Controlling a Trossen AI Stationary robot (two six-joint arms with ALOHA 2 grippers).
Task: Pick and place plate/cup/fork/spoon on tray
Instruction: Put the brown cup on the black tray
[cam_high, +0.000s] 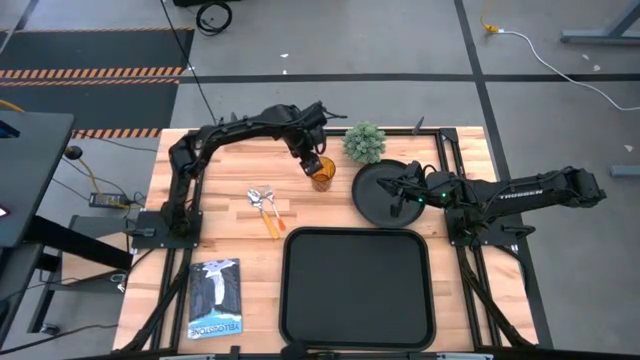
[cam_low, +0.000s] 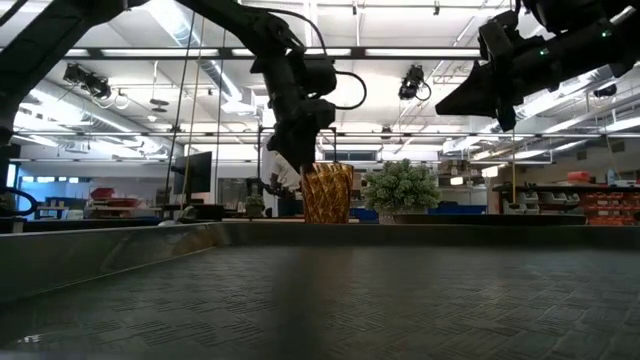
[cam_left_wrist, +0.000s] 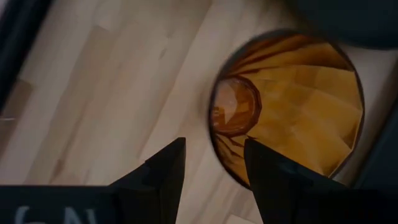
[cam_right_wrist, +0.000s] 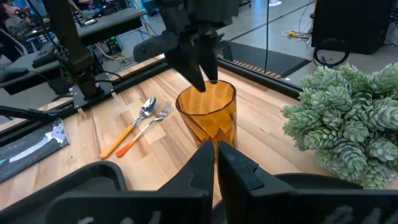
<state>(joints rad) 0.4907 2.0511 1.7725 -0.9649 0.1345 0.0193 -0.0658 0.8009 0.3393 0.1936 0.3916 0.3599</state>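
On the wooden table (cam_high: 230, 190) the amber cup (cam_high: 321, 178) stands upright, at about twelve o'clock from the black tray (cam_high: 357, 290) and just at nine o'clock of the round black plate (cam_high: 372, 190). The left pincer (cam_high: 311, 163) hangs over the cup's rim; its fingers (cam_left_wrist: 163, 171) stand parted, one finger outside the wall and the other above the cup's mouth, and the pictures do not show them pressing the wall, so the pincer reads as about half open around the rim rather than clamped. The right pincer (cam_high: 400, 200) is over the plate, at three o'clock from the cup, its two fingers (cam_right_wrist: 196, 165) drawn narrow with only a thin slit between them and nothing in them. The spoon (cam_high: 262, 208) and the fork (cam_high: 272, 205) lie side by side on the table at eight o'clock from the cup, orange handles towards the tray. A small green plant (cam_high: 365, 142) sits at eleven o'clock of the plate, and a booklet (cam_high: 215, 297) lies at nine o'clock of the tray.
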